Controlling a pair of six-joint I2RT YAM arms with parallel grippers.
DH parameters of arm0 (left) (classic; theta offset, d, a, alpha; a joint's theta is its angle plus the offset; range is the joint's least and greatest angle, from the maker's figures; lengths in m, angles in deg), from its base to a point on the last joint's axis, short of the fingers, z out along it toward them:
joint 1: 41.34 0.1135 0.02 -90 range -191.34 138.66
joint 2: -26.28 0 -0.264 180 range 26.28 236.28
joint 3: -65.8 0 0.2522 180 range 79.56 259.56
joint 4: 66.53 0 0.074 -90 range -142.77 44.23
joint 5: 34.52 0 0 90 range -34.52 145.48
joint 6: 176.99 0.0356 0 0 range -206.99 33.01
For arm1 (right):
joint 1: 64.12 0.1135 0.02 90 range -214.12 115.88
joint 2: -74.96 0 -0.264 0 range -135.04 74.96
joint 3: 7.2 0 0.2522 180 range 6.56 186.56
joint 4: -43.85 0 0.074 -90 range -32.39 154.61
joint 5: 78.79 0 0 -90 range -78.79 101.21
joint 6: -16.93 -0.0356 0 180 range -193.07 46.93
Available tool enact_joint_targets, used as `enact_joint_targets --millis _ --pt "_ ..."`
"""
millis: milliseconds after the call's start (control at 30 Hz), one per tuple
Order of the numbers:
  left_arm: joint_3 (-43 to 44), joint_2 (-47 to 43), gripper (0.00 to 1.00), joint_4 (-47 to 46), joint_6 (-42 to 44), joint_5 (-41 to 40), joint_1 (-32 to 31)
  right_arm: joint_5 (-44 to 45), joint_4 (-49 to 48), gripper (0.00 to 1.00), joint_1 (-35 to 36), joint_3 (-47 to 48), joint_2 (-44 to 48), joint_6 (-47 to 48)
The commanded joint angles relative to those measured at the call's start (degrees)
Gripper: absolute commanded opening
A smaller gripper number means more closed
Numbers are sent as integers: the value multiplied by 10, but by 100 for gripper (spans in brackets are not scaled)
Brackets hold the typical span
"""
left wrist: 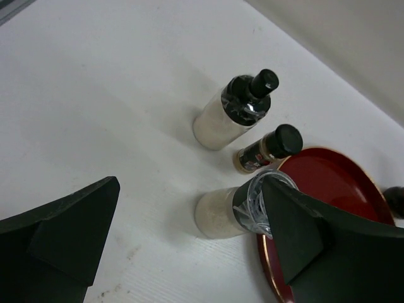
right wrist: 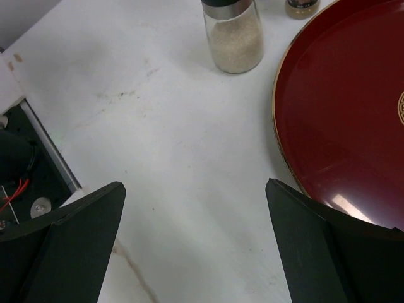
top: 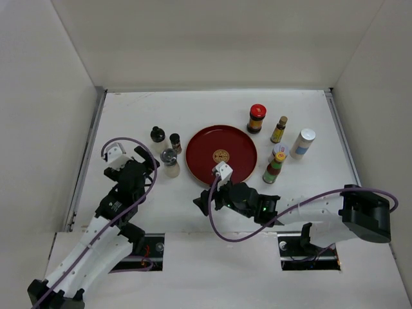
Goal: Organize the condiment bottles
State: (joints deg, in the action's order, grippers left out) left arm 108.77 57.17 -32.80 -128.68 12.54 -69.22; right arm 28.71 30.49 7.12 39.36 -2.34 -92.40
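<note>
The left tool (left wrist: 189, 189) hangs wide open and empty. The shaker (left wrist: 221, 214) stands just ahead of it, its clear cap tucked behind the right finger instead of sitting between the two. If the tool drops and shuts from this line, that finger would likely clip the cap and tip the shaker onto the tray (left wrist: 328, 183) rim beside it. It could also knock it back into the small jar (left wrist: 268, 148) and the spouted bottle (left wrist: 230, 113) further ahead.

The right tool (right wrist: 196, 186) is also spread wide with nothing in it, over bare bench (right wrist: 177, 158). The tray edge runs under its right finger and the same shaker is well ahead to its left. Both tools reaching for that shaker could collide. A low pass could drag the tray towards the red-lidded jar (top: 257, 118) and its neighbours beyond
</note>
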Motion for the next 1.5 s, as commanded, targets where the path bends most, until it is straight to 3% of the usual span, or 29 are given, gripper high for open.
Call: enact_joint_targets --millis 0,400,733,767,800,833,900,933,1000,1100,1300,1467 --pt "41 27 100 2 -1 15 -5 -18 -65 100 6 1 3 -9" --pt "58 82 100 -9 1 -4 7 -16 -39 100 23 9 3 -12" --pt "62 49 100 -63 103 -38 -72 -2 -99 100 34 -27 51 -5" --pt "53 35 100 -79 102 -30 -81 -10 -107 90 36 -32 59 -5" --pt "42 24 99 -100 107 -16 -91 -13 -114 70 37 -34 65 -5" --pt "34 19 90 -117 116 6 -100 -11 -120 48 36 -37 71 -6" --pt "34 34 51 -128 136 38 -106 -10 -117 22 35 -40 79 -11" --pt "37 52 40 -121 137 50 -108 -10 -112 19 33 -42 87 -14" --pt "44 97 40 -105 131 59 -112 -2 -108 22 31 -48 107 -16" --pt "54 159 59 -107 126 65 -121 3 -123 44 21 -63 126 -17" --pt "75 234 81 -121 134 67 -129 -15 -150 83 10 -80 127 -10" --pt "80 274 84 -133 145 36 -131 -23 -151 91 10 -72 107 -9"
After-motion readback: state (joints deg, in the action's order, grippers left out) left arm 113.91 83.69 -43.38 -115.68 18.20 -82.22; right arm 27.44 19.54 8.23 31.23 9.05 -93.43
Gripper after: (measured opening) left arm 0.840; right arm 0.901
